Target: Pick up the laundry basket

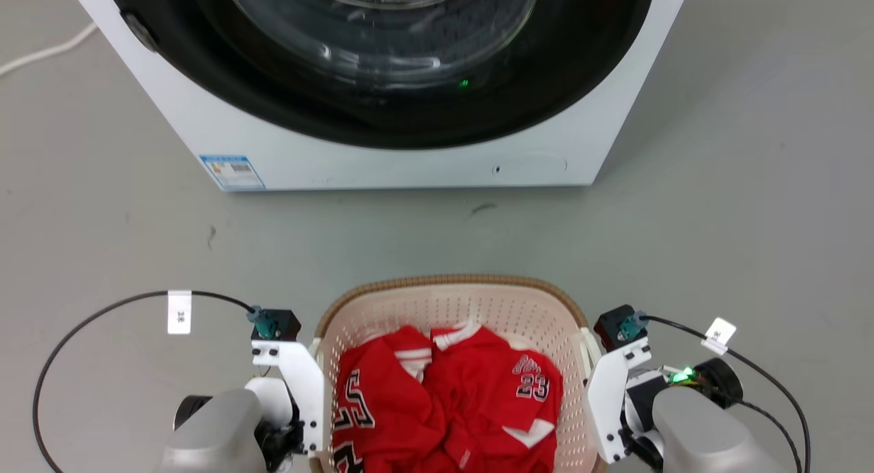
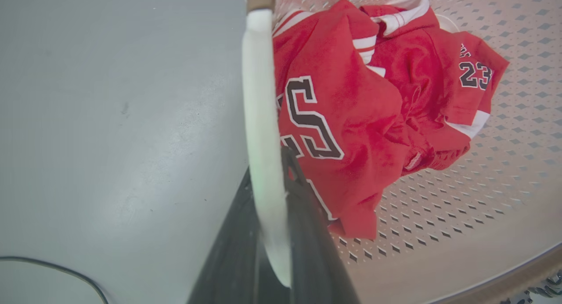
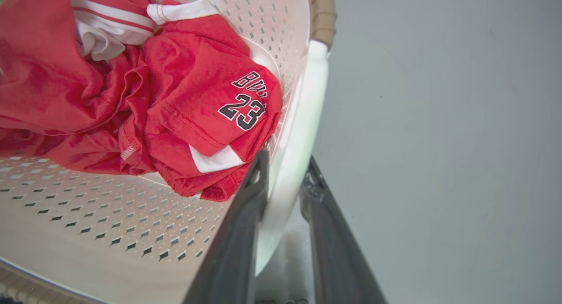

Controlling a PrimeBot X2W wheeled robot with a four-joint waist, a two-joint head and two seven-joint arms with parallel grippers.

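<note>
The laundry basket (image 1: 450, 283), cream with perforated walls and a brown woven-look rim, is being lifted between my two arms and holds red jerseys (image 1: 444, 405). In the left wrist view my left gripper (image 2: 268, 161) is shut on the basket's white side handle (image 2: 259, 76), one dark finger on each side. In the right wrist view my right gripper (image 3: 286, 158) clasps the opposite white handle (image 3: 314, 89) the same way. The head view shows only the wrist brackets beside the basket; the fingers there are hidden.
A white front-loading washing machine (image 1: 410, 166) with its dark round door stands right behind the basket. Grey floor (image 1: 751, 186) lies on both sides. A white cable (image 1: 41, 53) runs along the floor at the far left.
</note>
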